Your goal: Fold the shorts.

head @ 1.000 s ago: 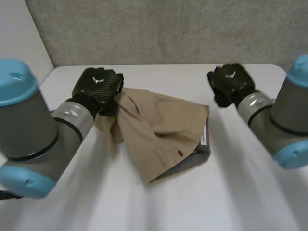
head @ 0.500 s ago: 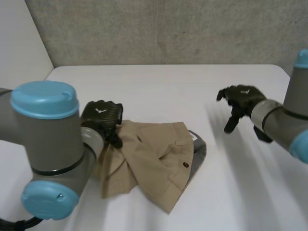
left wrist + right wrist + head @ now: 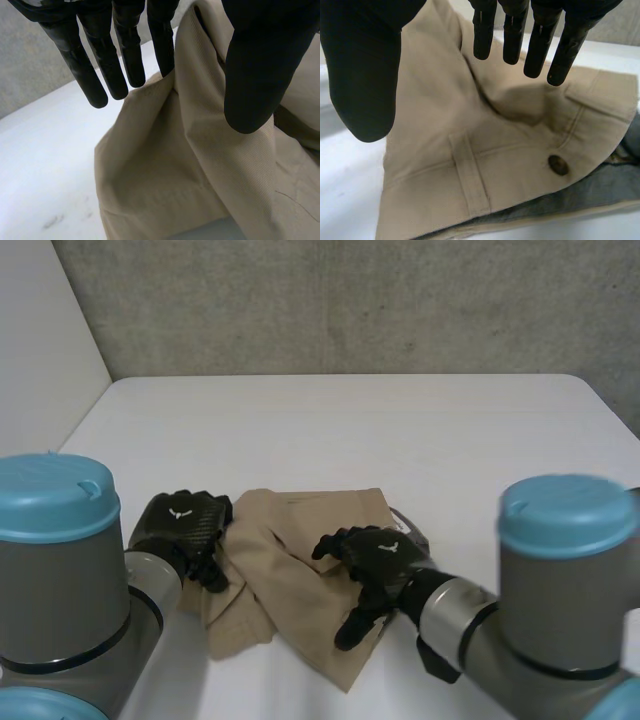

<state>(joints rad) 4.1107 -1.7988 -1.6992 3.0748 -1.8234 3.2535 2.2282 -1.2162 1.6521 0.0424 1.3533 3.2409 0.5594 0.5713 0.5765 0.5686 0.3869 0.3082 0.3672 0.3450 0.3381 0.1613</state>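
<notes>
Since the earlier frames the tan shorts [image 3: 285, 560] have been drawn closer to the robot, and the right hand [image 3: 380, 555] has swung in from the table's right side to sit over them. The shorts now lie in a loose, partly folded heap on the near part of the white table [image 3: 350, 430], between the two hands. Their waistband end is turned toward the right hand, with a dark button [image 3: 558, 164], a belt loop [image 3: 470, 180] and a strip of grey lining [image 3: 600, 192] showing along it. A ridge of cloth stands up at the left side of the heap. The left hand [image 3: 182, 530] is at that left edge. In its wrist view its fingers [image 3: 125, 55] are straight and spread, its thumb [image 3: 257, 70] stands well apart from them, and the ridge runs up between the two, with one fingertip at the fold. The hand is loose rather than clamped on the cloth. The right hand is spread above the waistband end, with straight fingers [image 3: 512, 30] over the middle of the cloth and the thumb [image 3: 365, 75] out wide near its edge. Whether the fingertips touch the fabric cannot be told. Both arms reach in from the near side, each grey with a light-blue cap, the left arm [image 3: 60, 580] and the right arm [image 3: 560, 580]. A grey concrete wall [image 3: 350, 300] stands behind the table's far edge.
</notes>
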